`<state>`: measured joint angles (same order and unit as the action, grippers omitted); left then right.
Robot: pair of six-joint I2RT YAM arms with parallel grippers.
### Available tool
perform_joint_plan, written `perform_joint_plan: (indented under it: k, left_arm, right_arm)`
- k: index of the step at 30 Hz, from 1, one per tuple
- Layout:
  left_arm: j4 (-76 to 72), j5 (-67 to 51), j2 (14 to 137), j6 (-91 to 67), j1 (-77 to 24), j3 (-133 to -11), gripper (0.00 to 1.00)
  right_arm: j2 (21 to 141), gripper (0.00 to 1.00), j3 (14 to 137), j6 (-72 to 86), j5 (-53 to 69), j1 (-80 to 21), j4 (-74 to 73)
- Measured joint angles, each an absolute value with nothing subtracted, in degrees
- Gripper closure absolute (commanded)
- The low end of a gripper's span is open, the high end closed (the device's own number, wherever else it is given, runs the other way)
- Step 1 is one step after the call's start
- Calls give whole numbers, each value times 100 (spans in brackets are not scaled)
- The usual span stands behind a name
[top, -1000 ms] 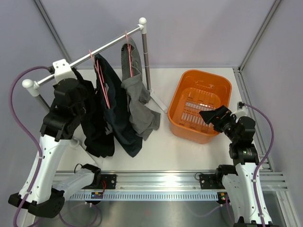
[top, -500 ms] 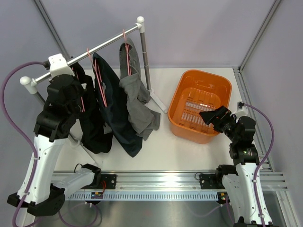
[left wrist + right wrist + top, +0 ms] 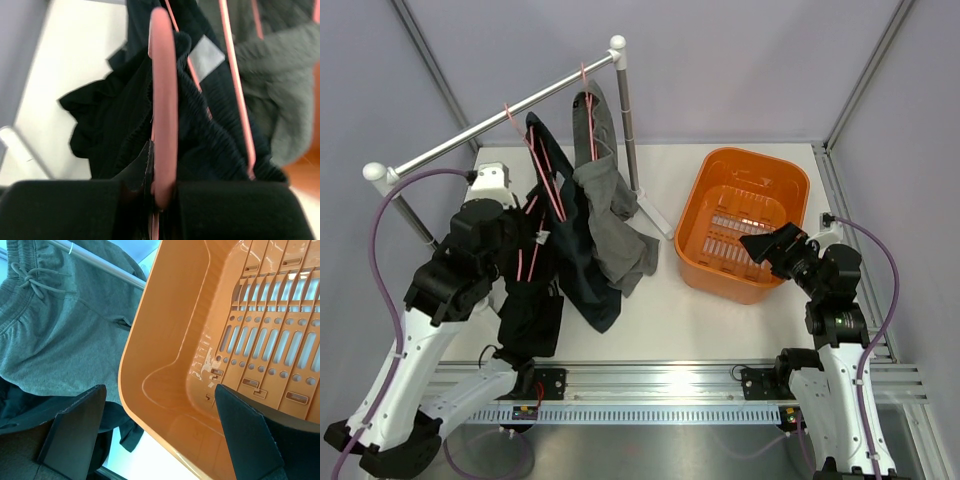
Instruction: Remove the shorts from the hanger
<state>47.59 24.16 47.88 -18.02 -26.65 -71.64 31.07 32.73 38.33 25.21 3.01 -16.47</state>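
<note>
My left gripper [image 3: 525, 250] is shut on a pink hanger [image 3: 164, 100] that carries the black shorts [image 3: 530, 315]. It holds them off the rail [image 3: 450, 150], low at the left. The black cloth [image 3: 110, 110] bunches round the hanger. The dark navy shorts [image 3: 582, 270] and the grey shorts [image 3: 612, 215] hang on pink hangers hooked on the rail. The grey pair also shows in the right wrist view [image 3: 60, 330]. My right gripper [image 3: 775, 245] is open and empty over the orange basket [image 3: 798, 180].
The rack's upright post [image 3: 625, 120] stands between the shorts and the basket. The basket fills much of the right wrist view, with nothing showing inside it. Grey walls close in the table at the back and both sides.
My left arm has come down and toward the near edge, taking the black shorts and their hanger off the rail. The right arm has not moved.
</note>
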Motion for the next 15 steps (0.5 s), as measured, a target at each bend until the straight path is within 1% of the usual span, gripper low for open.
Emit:
perform_joint_plan:
  k: [4,8,15]
  left_arm:
    - [4777,1964,4989,-1682,-3148,-7164,100]
    - [4858,1763,5288,-1509,-3771,-7282,100]
    - [5168,1439,5846,-1074,-4963,-8034,100]
  right_arm:
    - [3212,1,3468,3739,2523,301,-1767]
    - [3321,1,3835,3605,2648,301,-1944]
    - [3588,1,4523,3253,3052,301,-2235]
